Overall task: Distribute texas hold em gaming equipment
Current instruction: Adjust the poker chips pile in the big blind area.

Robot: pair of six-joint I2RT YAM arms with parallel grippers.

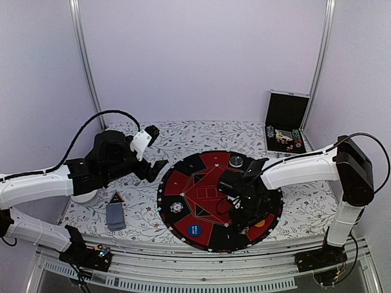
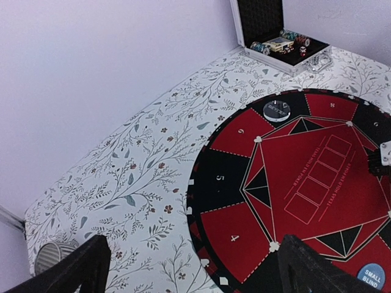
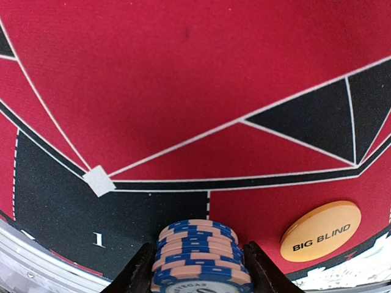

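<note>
A stack of blue-and-pink striped poker chips [image 3: 198,247] stands at the mat's rim, on the line between black segment 1 and a red segment. My right gripper [image 3: 198,271] is part open around this stack, one finger at each side. The orange BIG BLIND disc [image 3: 321,231] lies just right of it. From above, my right gripper [image 1: 244,210] is low over the mat's front right. The blue SMALL BLIND disc [image 1: 195,230] sits at the mat's front, and a lone chip [image 1: 177,207] lies at its left. A grey-blue card deck [image 1: 115,215] lies on the cloth. My left gripper [image 1: 157,148] hovers open and holds nothing.
The round red-and-black poker mat [image 1: 201,165] covers the middle of the floral tablecloth. An open black case [image 1: 284,122] with more chips stands at the back right. A dark round button [image 2: 276,110] lies on the mat's far side. A ribbed grey cup [image 2: 54,256] stands at the left.
</note>
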